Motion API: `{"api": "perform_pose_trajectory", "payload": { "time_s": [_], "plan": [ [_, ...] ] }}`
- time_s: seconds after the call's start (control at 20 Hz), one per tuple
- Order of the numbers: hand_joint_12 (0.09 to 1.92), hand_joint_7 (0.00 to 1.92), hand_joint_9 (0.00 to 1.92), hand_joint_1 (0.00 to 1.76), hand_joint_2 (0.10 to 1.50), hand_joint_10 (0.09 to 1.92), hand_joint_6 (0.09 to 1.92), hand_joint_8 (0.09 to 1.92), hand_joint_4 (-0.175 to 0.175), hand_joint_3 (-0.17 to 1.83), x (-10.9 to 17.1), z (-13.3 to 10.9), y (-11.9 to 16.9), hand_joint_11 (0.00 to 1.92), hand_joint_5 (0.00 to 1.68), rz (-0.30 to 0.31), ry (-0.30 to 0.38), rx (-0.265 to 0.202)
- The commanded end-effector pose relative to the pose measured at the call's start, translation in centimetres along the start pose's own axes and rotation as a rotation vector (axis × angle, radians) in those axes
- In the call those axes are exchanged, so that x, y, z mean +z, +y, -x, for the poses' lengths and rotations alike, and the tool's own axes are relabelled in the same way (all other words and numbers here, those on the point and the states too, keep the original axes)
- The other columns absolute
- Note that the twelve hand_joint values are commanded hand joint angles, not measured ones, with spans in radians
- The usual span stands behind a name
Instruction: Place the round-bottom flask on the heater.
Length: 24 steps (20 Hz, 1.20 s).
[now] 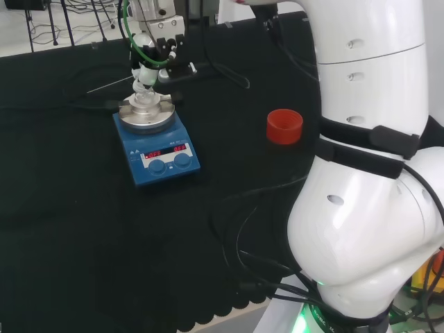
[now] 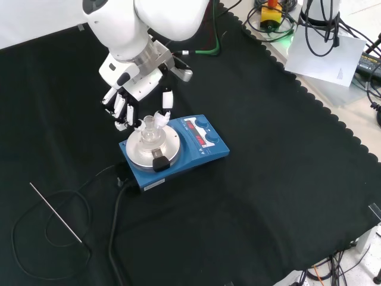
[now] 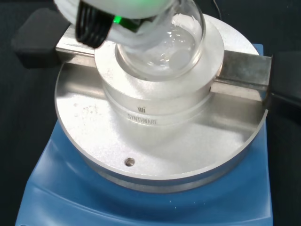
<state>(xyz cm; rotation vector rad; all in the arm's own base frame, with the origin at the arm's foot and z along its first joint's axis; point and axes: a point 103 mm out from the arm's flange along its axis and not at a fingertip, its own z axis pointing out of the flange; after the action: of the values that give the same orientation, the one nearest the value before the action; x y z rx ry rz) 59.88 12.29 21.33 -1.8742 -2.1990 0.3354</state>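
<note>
The clear round-bottom flask (image 2: 149,136) stands upright with its bulb (image 3: 164,47) seated in the well of the round metal block on the blue heater (image 2: 205,149). The hand (image 2: 128,101) hangs right above it. Its fingers and thumb curl down round the flask's neck, the thumb tip against the neck's right side in the front view. In the head view, left of centre toward the back of the cloth, the hand (image 1: 147,50) is over the flask (image 1: 143,104) and the heater (image 1: 163,163). A blurred white part of the hand (image 3: 117,14) shows in the wrist view.
A red ribbed ring stand (image 1: 284,127) sits on the cloth to the heater's right in the head view. A thin metal rod (image 2: 56,213) and looped black cables (image 2: 113,226) lie in front of the heater in the front view. Black handles stick out of the block's sides.
</note>
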Motion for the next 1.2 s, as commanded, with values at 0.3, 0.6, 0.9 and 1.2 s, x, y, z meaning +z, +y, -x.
{"api": "perform_pose_trajectory", "payload": {
  "time_s": [0.3,0.6,0.9,1.2],
  "plan": [
    [1.38,0.36,0.54,0.97,0.68,0.69,0.90,0.70,-0.023,0.56,-0.2,0.4,-0.1,0.04,0.89,-0.047,0.016,-0.023],
    [1.38,0.34,0.51,0.94,0.60,0.70,0.88,0.70,-0.043,0.65,-0.4,0.2,-0.5,0.01,0.82,-0.048,0.009,-0.032],
    [1.38,0.32,0.50,0.93,0.59,0.70,0.88,0.69,-0.047,0.64,-1.2,0.2,-1.7,0.00,0.72,-0.036,0.003,-0.029],
    [1.38,0.28,0.47,0.87,0.58,0.72,0.51,0.70,-0.051,0.59,-2.7,0.8,-4.3,0.00,0.37,-0.015,0.004,-0.008]
  ]
}}
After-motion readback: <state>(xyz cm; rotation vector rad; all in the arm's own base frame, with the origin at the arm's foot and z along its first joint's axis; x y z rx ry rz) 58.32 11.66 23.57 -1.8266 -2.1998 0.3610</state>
